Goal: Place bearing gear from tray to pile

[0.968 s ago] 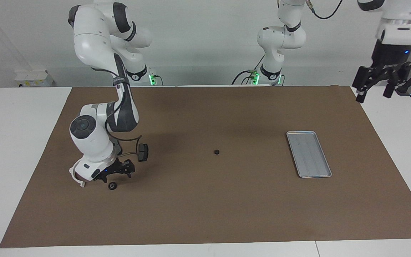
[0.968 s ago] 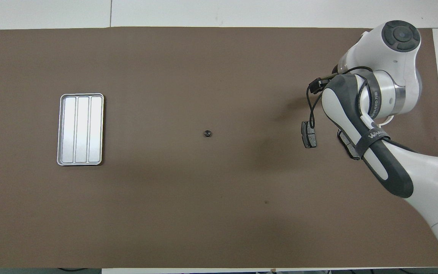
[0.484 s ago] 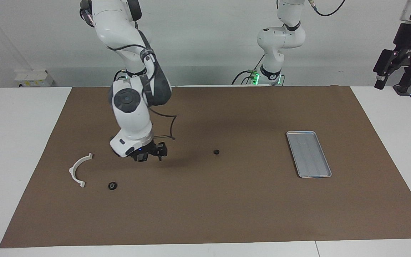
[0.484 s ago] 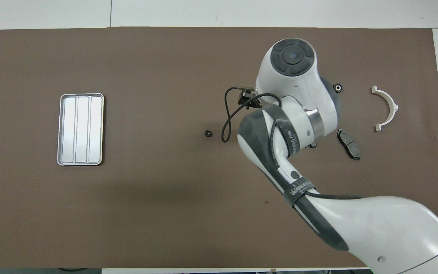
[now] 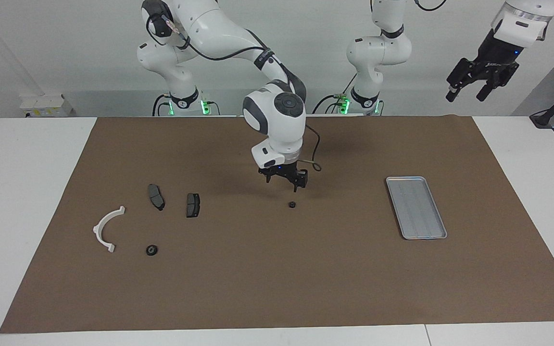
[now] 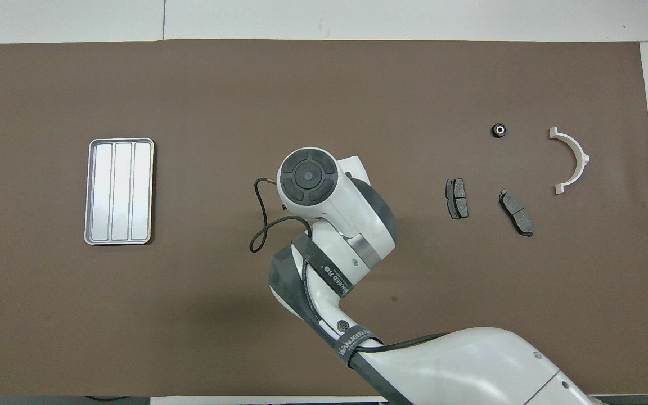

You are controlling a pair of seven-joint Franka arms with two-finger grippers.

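A small black bearing gear (image 5: 292,204) lies on the mat's middle, between the tray and the pile; the overhead view hides it under the right arm. My right gripper (image 5: 282,184) hangs open and empty just above it. The silver tray (image 5: 416,207) (image 6: 118,191), at the left arm's end, holds nothing. The pile at the right arm's end is a white half-ring bracket (image 5: 106,228) (image 6: 571,160) and two dark brake pads (image 5: 156,196) (image 5: 193,204) (image 6: 457,198) (image 6: 516,212). Another black gear (image 5: 151,250) (image 6: 499,130) lies beside the bracket. My left gripper (image 5: 467,93) waits open, high off the table's end.
A brown mat (image 5: 277,288) covers most of the white table. The right arm's forearm (image 6: 329,264) stretches over the mat's middle from the robots' side. Only the small gear lies between the tray and the pile.
My right arm has swung from over the pile to over the middle gear, uncovering the bracket, both pads and the gear by them. The left gripper has sunk slightly and shifted sideways.
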